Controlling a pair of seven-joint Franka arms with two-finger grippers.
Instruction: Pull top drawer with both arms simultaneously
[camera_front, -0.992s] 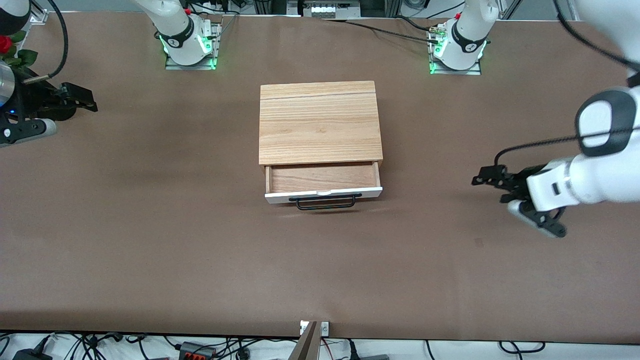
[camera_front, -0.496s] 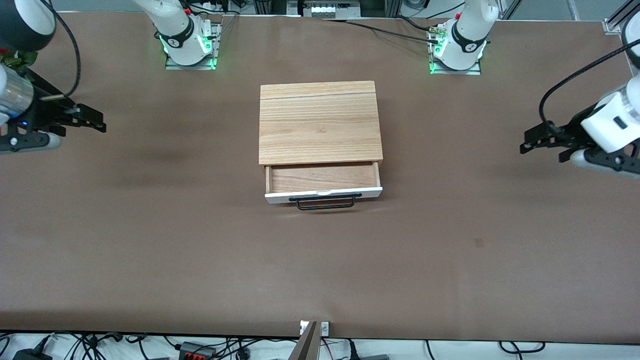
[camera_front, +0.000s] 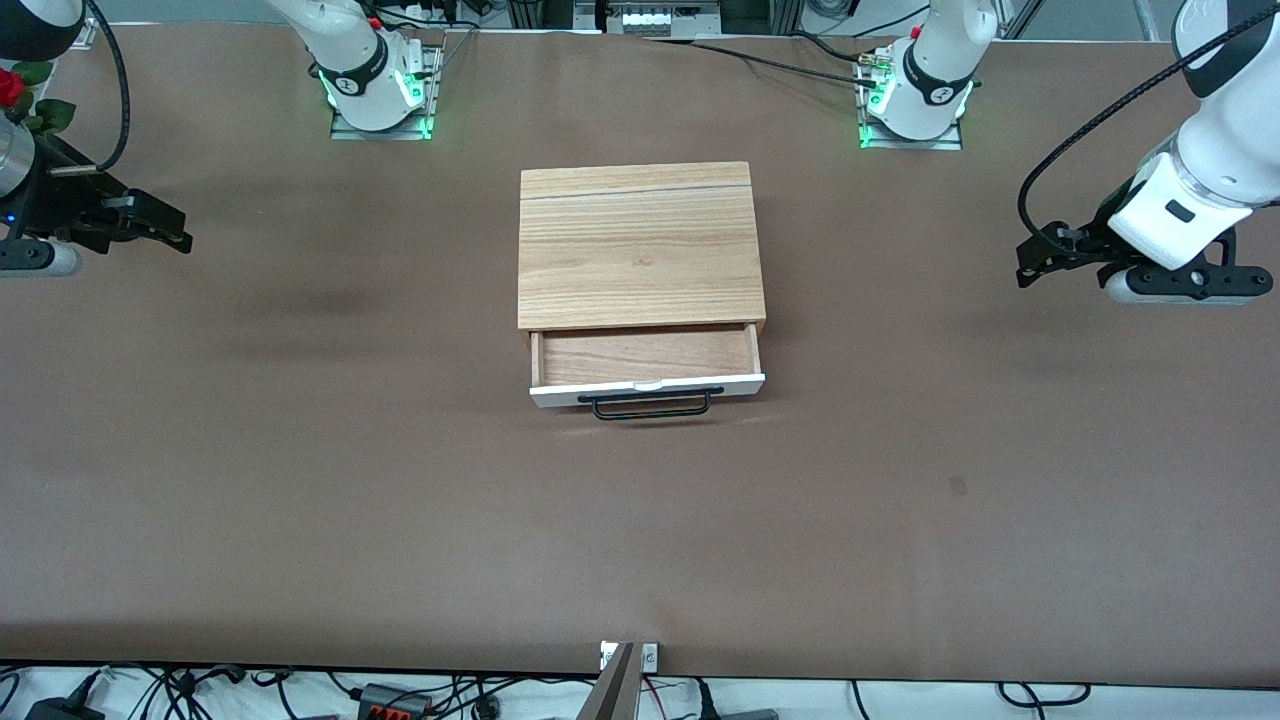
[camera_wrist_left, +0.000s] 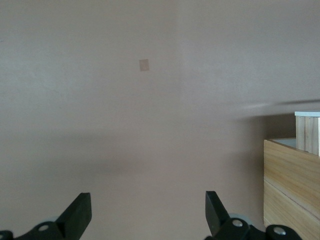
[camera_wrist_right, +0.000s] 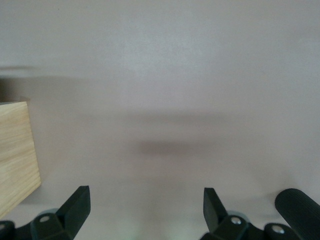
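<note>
The top drawer (camera_front: 645, 357) stands partly pulled out of the light-wood cabinet (camera_front: 638, 245) at the table's middle. Its white front panel (camera_front: 560, 394) and black bar handle (camera_front: 652, 404) face the front camera, and its reddish-brown inside shows bare. My left gripper (camera_front: 1030, 262) hangs open and empty over the table toward the left arm's end, well apart from the cabinet. My right gripper (camera_front: 172, 232) hangs open and empty over the right arm's end. The left wrist view shows open fingers (camera_wrist_left: 80, 215), the cabinet's side (camera_wrist_left: 290, 175) and the drawer's white end (camera_wrist_left: 307, 114). The right wrist view shows open fingers (camera_wrist_right: 80, 206) and a cabinet corner (camera_wrist_right: 15, 155).
A red flower (camera_front: 10, 88) sits at the table's corner by the right arm. A small mark (camera_front: 958, 486) lies on the brown tabletop, also in the left wrist view (camera_wrist_left: 144, 65). Cables and a wooden piece (camera_front: 615, 690) line the table's near edge.
My left gripper has risen and swung away from the front camera, out toward the left arm's end. My right gripper has barely shifted. The drawer has not moved.
</note>
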